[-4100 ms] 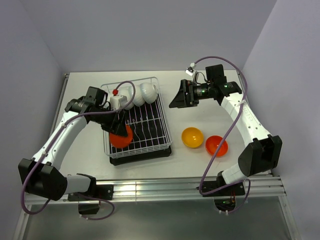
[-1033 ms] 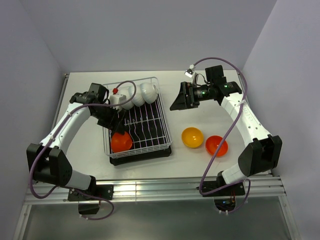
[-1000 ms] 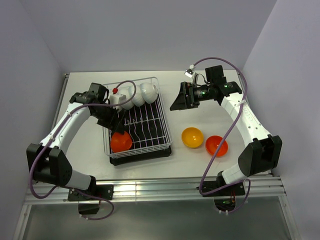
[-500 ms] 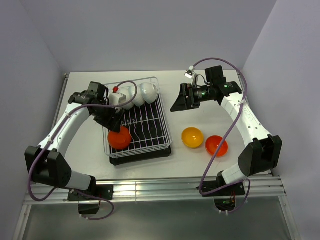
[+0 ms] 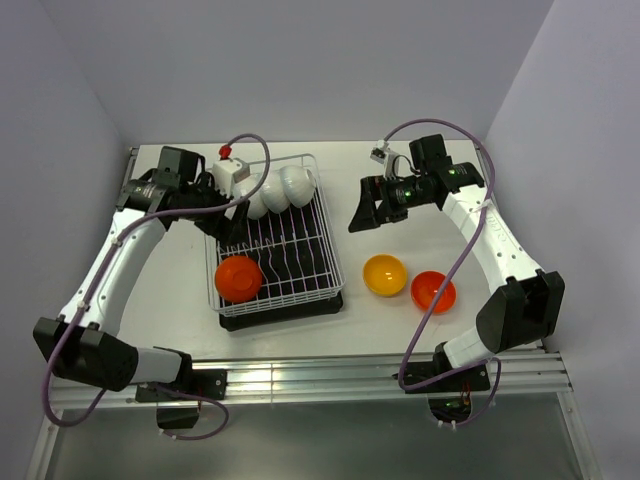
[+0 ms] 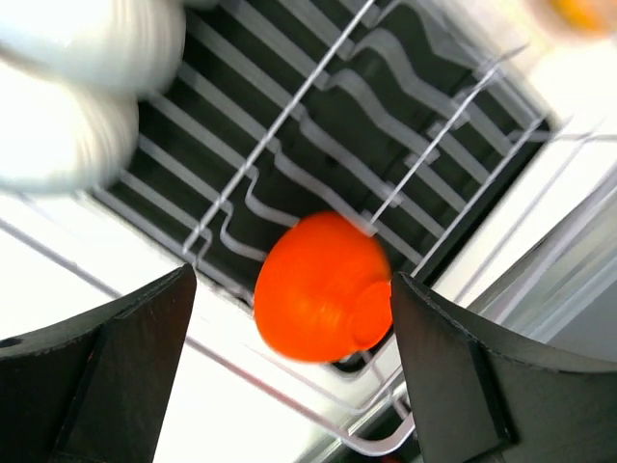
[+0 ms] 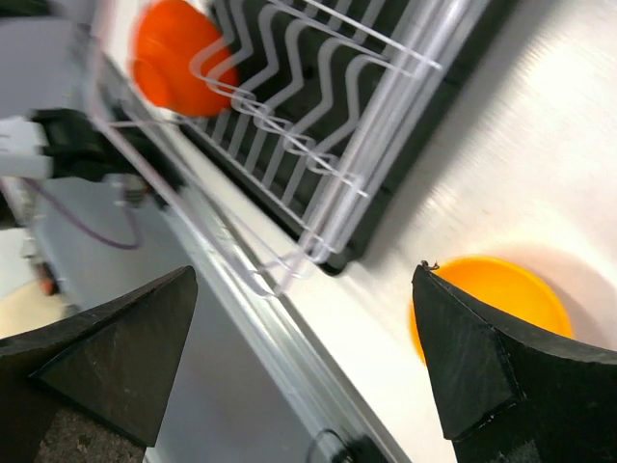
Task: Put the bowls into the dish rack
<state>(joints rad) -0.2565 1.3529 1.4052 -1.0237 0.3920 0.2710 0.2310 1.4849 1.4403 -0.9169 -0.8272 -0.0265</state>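
The dish rack [image 5: 322,232], a white wire basket on a black tray, stands left of the table's centre. Several white bowls [image 5: 282,189] lean at its far end. A red-orange bowl [image 5: 239,278] lies bottom-up in its near left corner. My left gripper [image 5: 228,226] hangs open above the rack's left side; in the left wrist view that red-orange bowl [image 6: 323,287] sits below the open gripper [image 6: 294,371], untouched. On the table right of the rack rest a yellow-orange bowl [image 5: 384,274] and another red-orange bowl [image 5: 433,291]. My right gripper [image 5: 362,212] is open and empty, above the table beyond the yellow-orange bowl [image 7: 501,301].
The right wrist view shows the dish rack [image 7: 318,87] edge-on with the red-orange bowl [image 7: 174,53] inside, and the table's metal front rail [image 7: 289,338]. White walls close in the table at the back and sides. The white bowls [image 6: 77,87] blur in the left wrist view.
My left gripper has drawn up and back from the red-orange bowl, which stays in the rack's near left corner. The right gripper has dipped slightly toward the yellow-orange bowl.
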